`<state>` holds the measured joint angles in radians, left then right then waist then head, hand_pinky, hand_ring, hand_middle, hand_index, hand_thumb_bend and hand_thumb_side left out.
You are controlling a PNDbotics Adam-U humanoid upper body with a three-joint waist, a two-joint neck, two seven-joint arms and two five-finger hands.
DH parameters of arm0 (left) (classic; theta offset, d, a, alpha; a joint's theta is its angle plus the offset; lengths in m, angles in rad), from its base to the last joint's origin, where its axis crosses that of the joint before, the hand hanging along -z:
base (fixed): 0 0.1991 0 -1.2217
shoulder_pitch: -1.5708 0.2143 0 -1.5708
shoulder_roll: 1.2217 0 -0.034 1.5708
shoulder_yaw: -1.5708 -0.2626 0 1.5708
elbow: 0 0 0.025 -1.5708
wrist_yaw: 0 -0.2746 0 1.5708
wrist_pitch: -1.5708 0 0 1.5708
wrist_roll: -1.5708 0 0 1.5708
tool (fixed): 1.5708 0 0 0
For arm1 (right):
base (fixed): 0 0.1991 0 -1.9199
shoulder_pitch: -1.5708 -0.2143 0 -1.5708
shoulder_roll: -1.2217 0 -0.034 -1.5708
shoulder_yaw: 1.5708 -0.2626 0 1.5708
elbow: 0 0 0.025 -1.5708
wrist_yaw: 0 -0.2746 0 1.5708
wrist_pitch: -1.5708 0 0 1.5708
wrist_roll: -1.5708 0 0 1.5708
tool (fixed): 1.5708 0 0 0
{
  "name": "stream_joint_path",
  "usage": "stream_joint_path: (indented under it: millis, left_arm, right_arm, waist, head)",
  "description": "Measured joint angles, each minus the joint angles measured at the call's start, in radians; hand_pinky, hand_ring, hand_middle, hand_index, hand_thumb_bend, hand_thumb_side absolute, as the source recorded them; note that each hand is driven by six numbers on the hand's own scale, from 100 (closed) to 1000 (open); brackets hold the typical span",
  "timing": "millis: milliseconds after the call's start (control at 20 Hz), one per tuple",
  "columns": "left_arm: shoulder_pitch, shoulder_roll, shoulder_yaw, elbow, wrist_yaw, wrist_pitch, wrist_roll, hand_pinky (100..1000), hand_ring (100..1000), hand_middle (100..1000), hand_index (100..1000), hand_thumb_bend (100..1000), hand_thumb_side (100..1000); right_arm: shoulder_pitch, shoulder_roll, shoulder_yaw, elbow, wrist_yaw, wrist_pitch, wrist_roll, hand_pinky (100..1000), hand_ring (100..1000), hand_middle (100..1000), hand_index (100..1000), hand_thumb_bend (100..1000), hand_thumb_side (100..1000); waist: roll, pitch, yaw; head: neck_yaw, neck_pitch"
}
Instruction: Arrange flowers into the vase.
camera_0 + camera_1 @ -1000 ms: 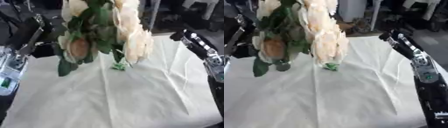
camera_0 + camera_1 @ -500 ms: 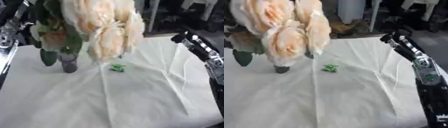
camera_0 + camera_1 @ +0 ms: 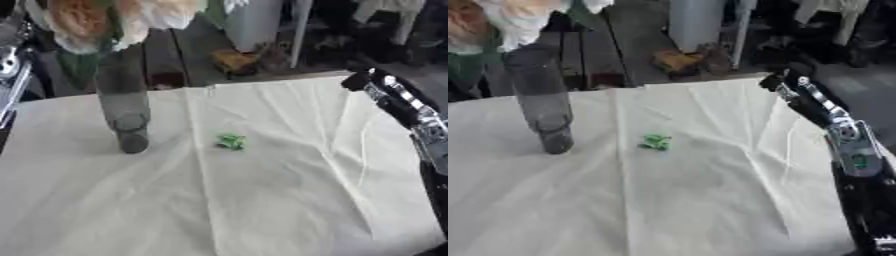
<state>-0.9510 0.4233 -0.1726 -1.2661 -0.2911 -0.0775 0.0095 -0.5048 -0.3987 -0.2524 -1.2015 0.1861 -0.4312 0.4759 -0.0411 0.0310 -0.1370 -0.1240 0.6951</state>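
Right hand (image 3: 791, 85), fingers unclear, stretches along the cloth's (image 3: 693, 200) right edge, well apart from the vase (image 3: 542, 107).

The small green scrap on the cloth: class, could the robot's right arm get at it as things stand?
Probably yes. The green scrap lies alone on the cloth, apart from the vase, and nothing stands between it and the right arm. Its hand is visible.

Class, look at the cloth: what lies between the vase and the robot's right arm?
A small green scrap lies on the white cloth, between the vase and the right arm; otherwise that stretch is bare, in both eye views.
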Motion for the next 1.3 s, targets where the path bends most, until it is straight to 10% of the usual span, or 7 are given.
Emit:
stream_joint_path:
  millis: [1300]
  left_arm:
    - [-0.023, -0.015, 0.06, -0.086, 0.573, 0.046, 0.12, 100, 100, 100, 100, 488, 606]
  right_arm:
    - [-0.006, 0.007, 0.0, 0.0, 0.0, 0.0, 0.008, 826, 783, 686, 914, 100, 829]
  waist:
    - [0.0, 0.007, -0.025]
  head:
    - [0.003, -0.011]
